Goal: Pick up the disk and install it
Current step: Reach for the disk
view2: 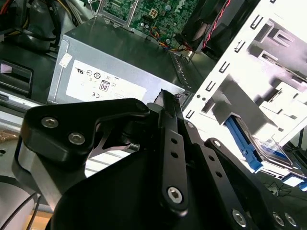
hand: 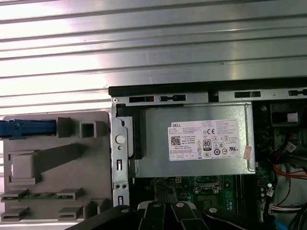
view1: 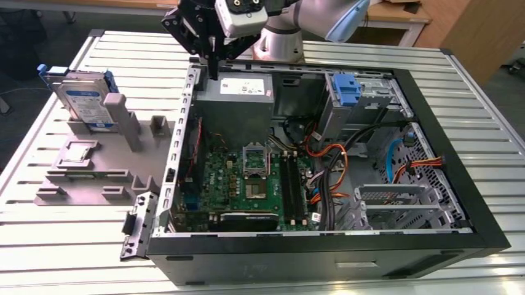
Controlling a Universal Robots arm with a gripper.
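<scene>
Gripper (view1: 215, 72), jaws closed on nothing, hovers over the computer case (view1: 328, 261) wall. Just outside that case the disk (view1: 85, 101) stands upright in a grey fixture (view1: 90, 178), untouched. Pick-up looks not yet begun; grasping calls for opened jaws aligned across the drive.

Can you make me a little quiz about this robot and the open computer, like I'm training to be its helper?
1. True or false: the end effector is holding the disk.
2. Pick one. The disk stands: A) in the grey holder beside the computer case; B) inside the case; C) in the end effector.
3. What colour is the bracket round the disk?

Key: 1 false; 2 A; 3 blue.
</scene>
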